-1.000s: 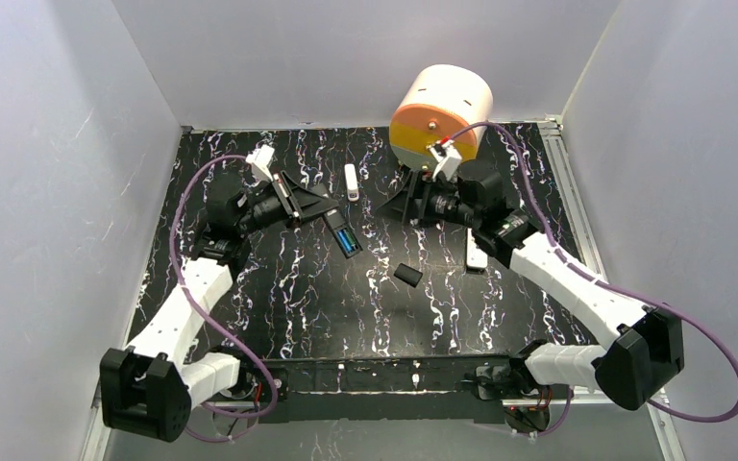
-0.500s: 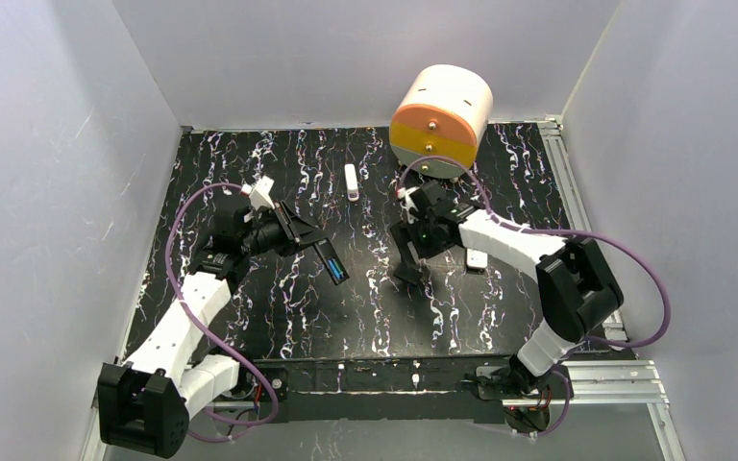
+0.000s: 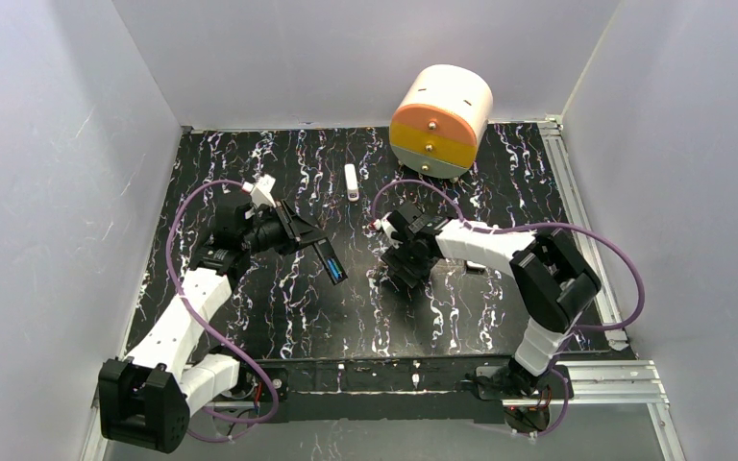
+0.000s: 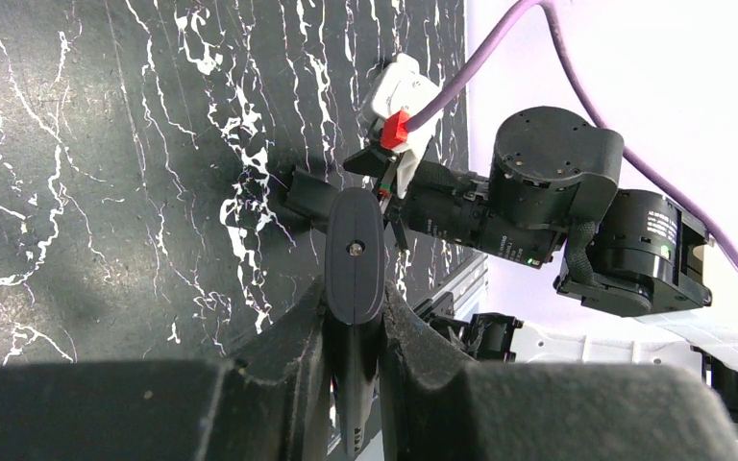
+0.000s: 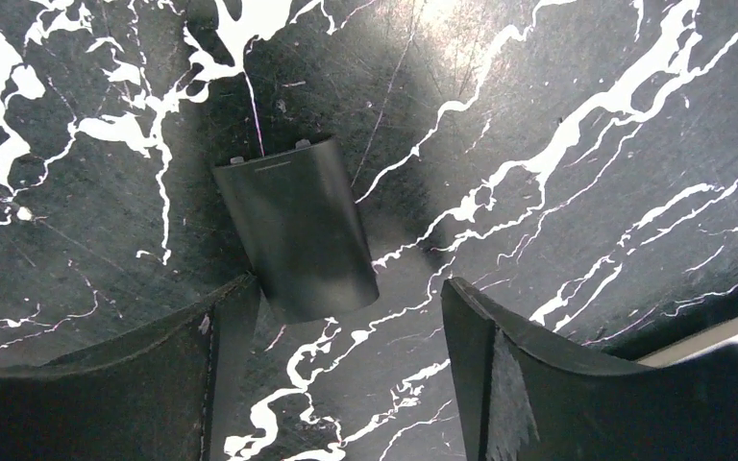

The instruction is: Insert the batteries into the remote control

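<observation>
1. Shut tight with the left claw (image 4: 354, 305) on the slim black remote (image 4: 354, 254), gripping its two broad faces. Near end buried between the fingers, far end jutting well past the tips.
2. From above, open compartment of that remote turned upward just beyond the left claw's tips, with the shiny blue battery (image 3: 335, 270) lying inside it.
3. Spread wide with the right claw (image 5: 346, 300), gripping nothing. Pointed down at the tabletop (image 3: 279, 317), with bare marbled surface across most of the gap.
4. Flat on the tabletop, a dark cover (image 5: 298, 230), curved. Near end just inside the right claw's gap, hard up against one finger, well apart from the other. Rest of it beyond the tips. Cannot tell whether touching that finger.
5. Behind the right claw (image 3: 405, 269), beside its forearm: the white remote (image 3: 478, 266), mostly hidden under the arm, only a small end showing.
6. Across from the left claw (image 3: 312, 240), near and facing it: the right claw, with the black remote's tip between the two.
7. Farther out than both claws, roughly between them: a narrow white stick (image 3: 351, 181), alone on the tabletop.
8. Well beyond the right claw, at the far edge: a drum (image 3: 440, 120) on its side, banded white, orange and yellow.
</observation>
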You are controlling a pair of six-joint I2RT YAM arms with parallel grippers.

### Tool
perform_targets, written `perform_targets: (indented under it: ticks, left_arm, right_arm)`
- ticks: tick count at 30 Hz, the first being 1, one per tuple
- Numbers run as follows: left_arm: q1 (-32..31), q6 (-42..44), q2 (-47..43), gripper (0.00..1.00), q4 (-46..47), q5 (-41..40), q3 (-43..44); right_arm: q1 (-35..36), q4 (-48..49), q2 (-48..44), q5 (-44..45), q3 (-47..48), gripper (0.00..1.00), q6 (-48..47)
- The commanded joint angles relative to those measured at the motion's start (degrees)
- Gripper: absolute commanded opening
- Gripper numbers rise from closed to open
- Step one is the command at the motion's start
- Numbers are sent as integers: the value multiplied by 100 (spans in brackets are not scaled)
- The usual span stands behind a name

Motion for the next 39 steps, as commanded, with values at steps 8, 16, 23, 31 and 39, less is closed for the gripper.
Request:
perform_targets:
  ticks: [8,16,23,31,39]
  left_arm:
    - [76,117,-15,0,-63,68,245]
    - [93,141,-21,0,-132,90,299]
    - [94,165,-45,0,-133,36,240]
    - [94,99,-6,0,230,-170,140]
    - [94,185,-285,0,853,-527,-159]
  right_arm:
    - [-15,-294,315,-655,126,65,-307]
    - [-13,-460,551,-657,164,52,-331]
    - [-15,-294,451,-282,95,36,-189]
    - [148,588,-659,-821,-216,33,416]
    - [619,1571,-1954,-1272,-280,32,1573]
